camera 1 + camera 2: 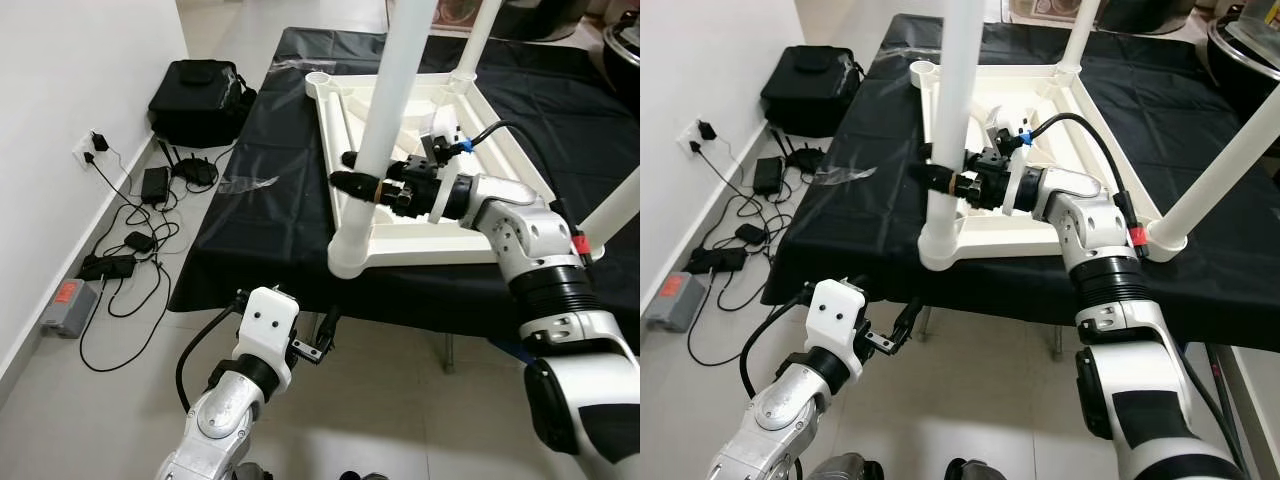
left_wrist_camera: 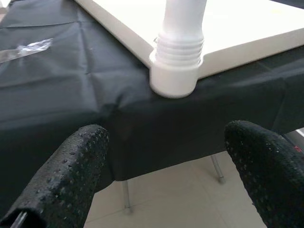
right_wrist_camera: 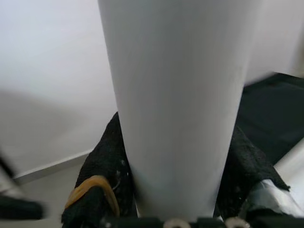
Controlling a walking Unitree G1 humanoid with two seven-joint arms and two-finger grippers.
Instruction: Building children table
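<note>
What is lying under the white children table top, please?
The white table top lies upside down on a black cloth, legs pointing up. The right gripper is shut on the near leg. What the cloth covers is hidden, apart from thin metal legs beneath.

Black-draped table (image 1: pixel 250 230): upturned white table frame (image 1: pixel 420 235), plastic scrap (image 1: pixel 248 183).
</note>
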